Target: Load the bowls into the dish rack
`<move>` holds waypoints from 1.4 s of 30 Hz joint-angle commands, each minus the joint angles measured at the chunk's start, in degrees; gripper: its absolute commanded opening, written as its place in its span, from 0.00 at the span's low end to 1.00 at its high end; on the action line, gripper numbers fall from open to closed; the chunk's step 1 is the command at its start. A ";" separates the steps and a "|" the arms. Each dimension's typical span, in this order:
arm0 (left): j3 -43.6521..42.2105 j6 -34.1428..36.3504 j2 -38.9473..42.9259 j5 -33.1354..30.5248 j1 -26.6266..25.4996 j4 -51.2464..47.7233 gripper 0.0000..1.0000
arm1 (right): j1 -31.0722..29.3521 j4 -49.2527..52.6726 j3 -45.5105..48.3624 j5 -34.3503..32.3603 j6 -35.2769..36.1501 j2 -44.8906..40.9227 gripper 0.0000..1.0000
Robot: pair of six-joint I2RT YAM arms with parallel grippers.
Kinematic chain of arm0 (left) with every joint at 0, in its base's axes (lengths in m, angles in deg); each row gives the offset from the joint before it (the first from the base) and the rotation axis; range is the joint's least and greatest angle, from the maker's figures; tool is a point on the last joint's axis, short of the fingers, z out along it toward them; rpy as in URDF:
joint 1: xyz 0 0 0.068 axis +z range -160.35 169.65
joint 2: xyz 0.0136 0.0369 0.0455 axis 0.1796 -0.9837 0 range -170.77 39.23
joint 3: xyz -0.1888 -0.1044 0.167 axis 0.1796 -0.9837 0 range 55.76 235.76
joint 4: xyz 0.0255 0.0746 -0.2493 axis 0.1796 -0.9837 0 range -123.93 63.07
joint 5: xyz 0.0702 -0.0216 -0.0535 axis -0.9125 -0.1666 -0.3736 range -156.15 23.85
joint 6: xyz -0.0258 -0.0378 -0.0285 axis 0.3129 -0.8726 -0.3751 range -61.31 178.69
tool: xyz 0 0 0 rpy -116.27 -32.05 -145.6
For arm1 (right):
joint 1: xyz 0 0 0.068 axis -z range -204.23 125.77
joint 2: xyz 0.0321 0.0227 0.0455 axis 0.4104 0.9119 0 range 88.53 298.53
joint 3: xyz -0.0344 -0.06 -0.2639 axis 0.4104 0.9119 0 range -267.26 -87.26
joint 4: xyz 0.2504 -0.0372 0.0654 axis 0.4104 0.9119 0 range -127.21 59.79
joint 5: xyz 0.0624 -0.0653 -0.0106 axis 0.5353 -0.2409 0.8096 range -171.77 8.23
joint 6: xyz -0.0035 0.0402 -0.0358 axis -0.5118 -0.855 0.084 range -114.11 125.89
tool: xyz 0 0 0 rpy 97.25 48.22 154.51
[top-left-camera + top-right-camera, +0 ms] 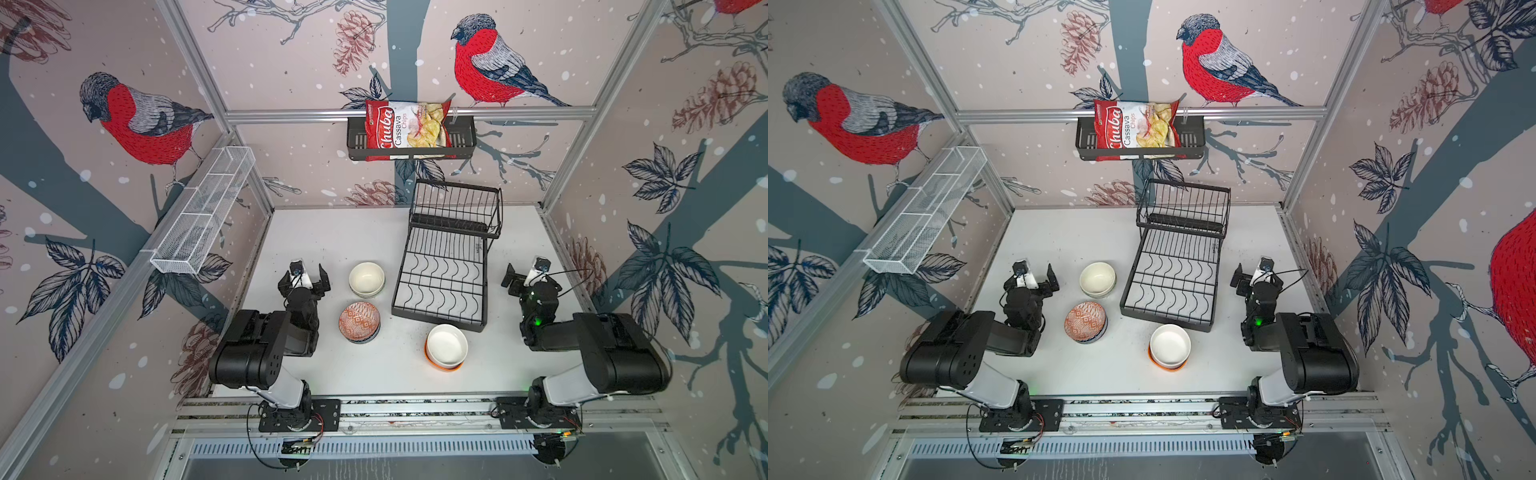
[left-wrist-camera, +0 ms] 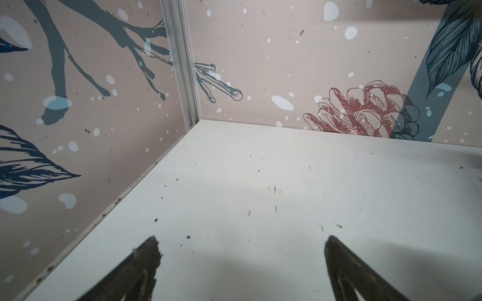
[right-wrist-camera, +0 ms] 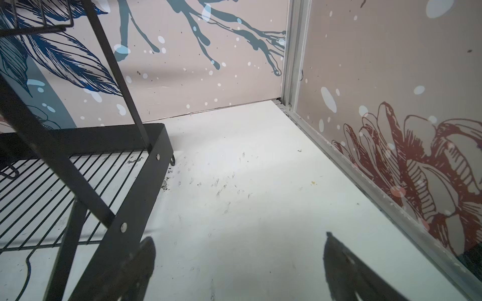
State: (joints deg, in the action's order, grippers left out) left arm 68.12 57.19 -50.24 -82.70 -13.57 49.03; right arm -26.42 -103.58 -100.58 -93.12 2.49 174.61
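— On the near half of the white tabletop three short stacks wait. A cream round ceramic bowl nests on a second pale bowl. An orange-red patterned bowl sits over a dark blue bowl, and a plain white bowl rests in an orange bowl. None is in the large black wire dish rack yet.

— What could go wrong from this point?

— Mostly the nesting. A pinch on a top rim may drag the lower bowl up with it and then drop it. Glazed, curved walls could also slip from flat fingers. The rack looks light, so a bowl pushed at an angle against its curved dividers might shove it along the table.

— And the arms?

— Left gripper sits low with its jaws spread wide, holding nothing. It is just left of the cream stack and apart from it. The patterned stack lies nearer and slightly to its right. Right gripper is likewise spread and empty, close beside the rack's right edge, so a careless swing left could knock the frame. The white-on-orange stack lies near and left of that gripper, well apart, just off the rack's near edge.
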 commanded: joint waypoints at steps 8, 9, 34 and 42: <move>0.26 0.60 -0.08 0.29 -0.12 0.74 0.98 | 0.17 -2.45 -0.10 0.70 -0.82 0.05 1.00; 0.25 0.61 -0.01 0.37 -0.12 0.74 0.98 | 0.15 -2.45 -0.06 0.72 -0.82 0.05 1.00; -1.55 1.19 1.17 1.50 -0.12 3.59 0.98 | 0.04 -1.18 -0.49 -1.02 -1.31 -0.81 0.99; 1.14 0.61 15.12 0.00 -0.17 -12.05 0.98 | -1.46 14.07 -4.72 -4.36 -2.14 -10.24 1.00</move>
State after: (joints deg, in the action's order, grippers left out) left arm 67.75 57.61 -38.24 -81.98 -13.57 43.50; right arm -27.34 -95.95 -104.01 -94.94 1.40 166.59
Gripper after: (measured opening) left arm 0.976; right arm 0.995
